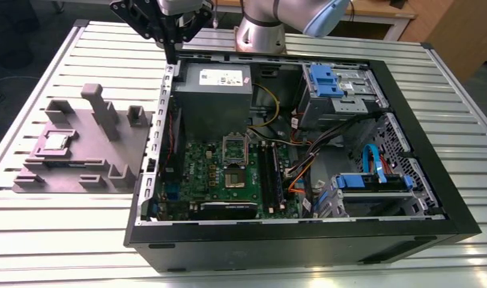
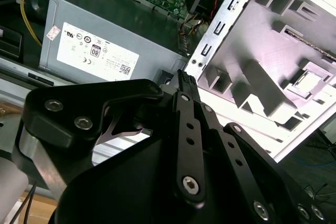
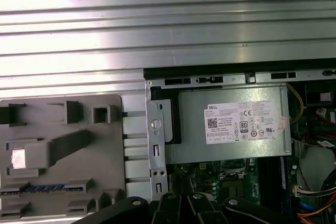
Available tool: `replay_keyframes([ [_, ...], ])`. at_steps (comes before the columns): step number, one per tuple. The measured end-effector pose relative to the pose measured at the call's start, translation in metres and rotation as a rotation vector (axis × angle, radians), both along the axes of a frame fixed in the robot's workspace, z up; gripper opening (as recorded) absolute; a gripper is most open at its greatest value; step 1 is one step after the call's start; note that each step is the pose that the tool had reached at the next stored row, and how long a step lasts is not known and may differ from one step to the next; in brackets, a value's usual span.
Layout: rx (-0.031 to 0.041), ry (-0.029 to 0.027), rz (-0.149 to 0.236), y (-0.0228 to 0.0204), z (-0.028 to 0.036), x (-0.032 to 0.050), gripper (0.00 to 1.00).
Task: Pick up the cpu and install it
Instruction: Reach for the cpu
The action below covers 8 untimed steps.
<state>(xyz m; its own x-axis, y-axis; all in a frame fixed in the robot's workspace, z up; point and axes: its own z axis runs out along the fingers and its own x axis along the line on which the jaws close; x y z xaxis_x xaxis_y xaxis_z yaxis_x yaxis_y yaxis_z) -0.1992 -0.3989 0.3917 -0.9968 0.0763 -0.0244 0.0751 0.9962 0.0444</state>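
Approach step: the black two-finger gripper (image 1: 173,58), pressed together and empty, hovers over the black open computer case (image 1: 307,243). The small silver square cpu (image 1: 55,141) sits beside that case, ungrasped; taking it calls for spread jaws.

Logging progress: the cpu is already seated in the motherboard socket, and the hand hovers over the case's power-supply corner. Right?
No. The cpu lies on the grey fixture outside the case, as the exterior view shows; the hand does hover over the power supply corner.

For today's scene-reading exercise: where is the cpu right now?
On the exterior view's left, the cpu sits in a recess of the grey holder, beside the open case.
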Motion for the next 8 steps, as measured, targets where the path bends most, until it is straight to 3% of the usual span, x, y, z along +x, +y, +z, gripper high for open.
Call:
replay_keyframes([
  [8, 0.0000, 0.0000, 0.000, 0.0000, -0.0003, -0.0019, 0.11],
])
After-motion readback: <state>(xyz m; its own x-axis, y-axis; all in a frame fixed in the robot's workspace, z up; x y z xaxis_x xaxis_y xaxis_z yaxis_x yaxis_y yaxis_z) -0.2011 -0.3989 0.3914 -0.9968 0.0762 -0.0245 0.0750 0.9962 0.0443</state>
